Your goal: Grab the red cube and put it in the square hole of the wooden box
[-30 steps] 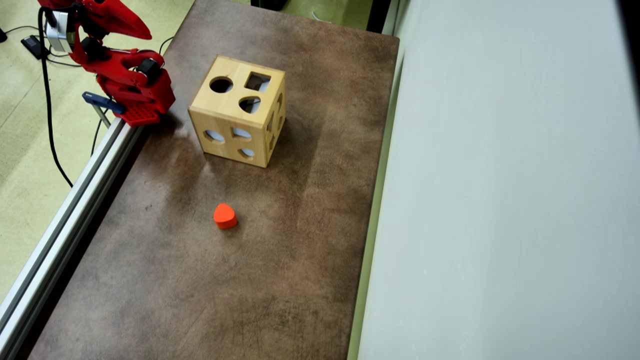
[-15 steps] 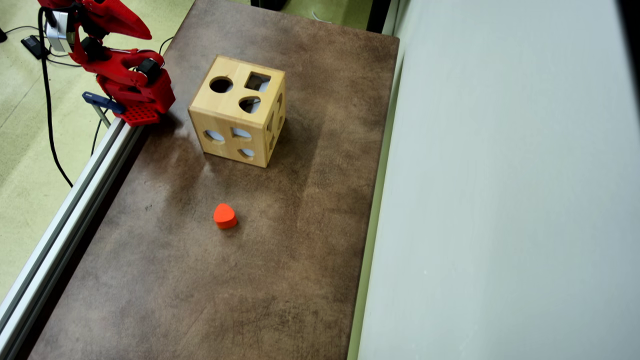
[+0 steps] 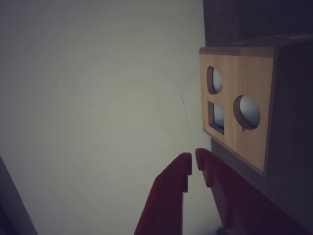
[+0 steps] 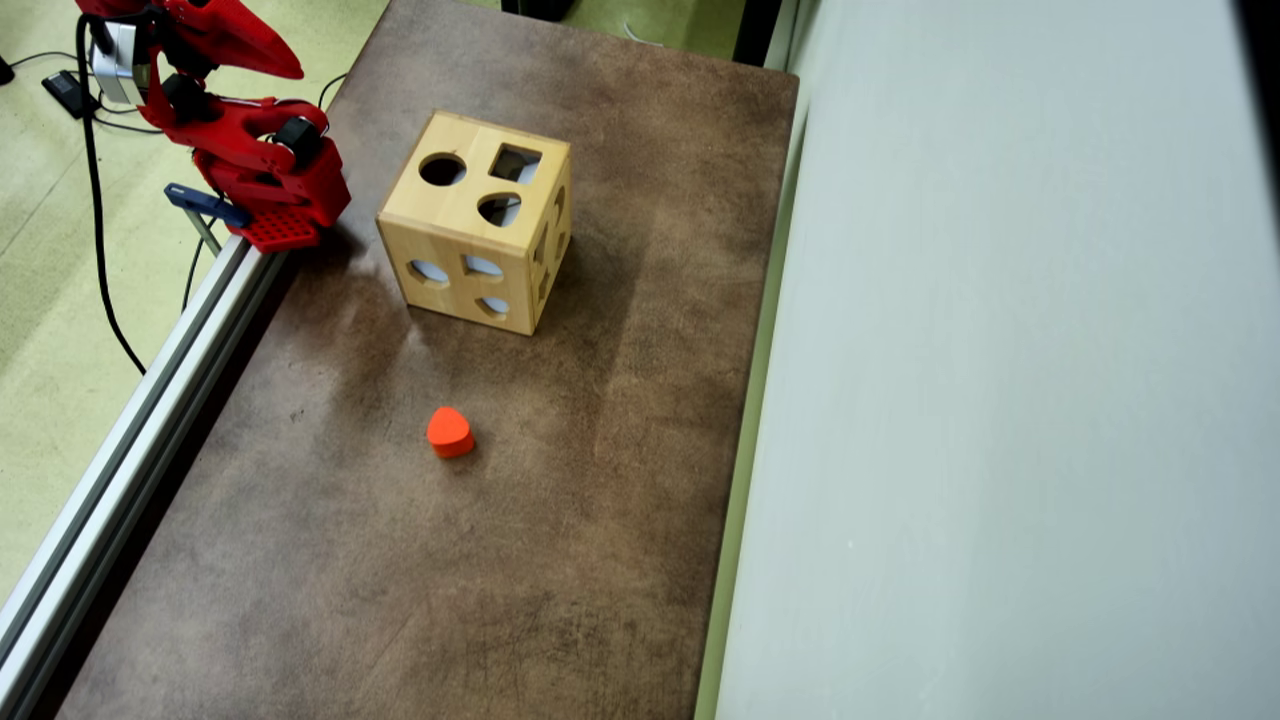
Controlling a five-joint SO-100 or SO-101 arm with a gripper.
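On the wrist view I see my fingers point(image 3: 192, 165) coming up from the bottom edge, two red tips nearly touching with only a thin slit between them, and nothing held there. The box point(image 3: 244, 112) sits at about 2 o'clock from the tips, its light face turned toward the camera. That face shows three cut-outs: the square hole point(image 3: 216, 117) at the lower left, a round hole point(image 3: 215, 80) above it, and a rounded hole point(image 3: 247, 112) to its right. A pale wall point(image 3: 98, 107) fills the left part of this view. I see no cube here.

On the overhead view the arm point(image 4: 250, 150) is folded up in the top left corner, off the edge of the brown counter point(image 4: 560, 560), beside a metal rail point(image 4: 130, 440). I can make out the fingers from this angle. The box point(image 4: 478, 225) stands upright on the counter, at about 3 o'clock from the arm's base and close to it. Its top face carries the square hole point(image 4: 515, 163) at the far right, the round hole point(image 4: 442, 169) at 9 o'clock from it, and the rounded hole point(image 4: 498, 209) nearer the camera. An orange heart-like block point(image 4: 449, 431) lies on the counter at 6 o'clock from the box, well apart from it. I cannot find the red cube anywhere in this view either.
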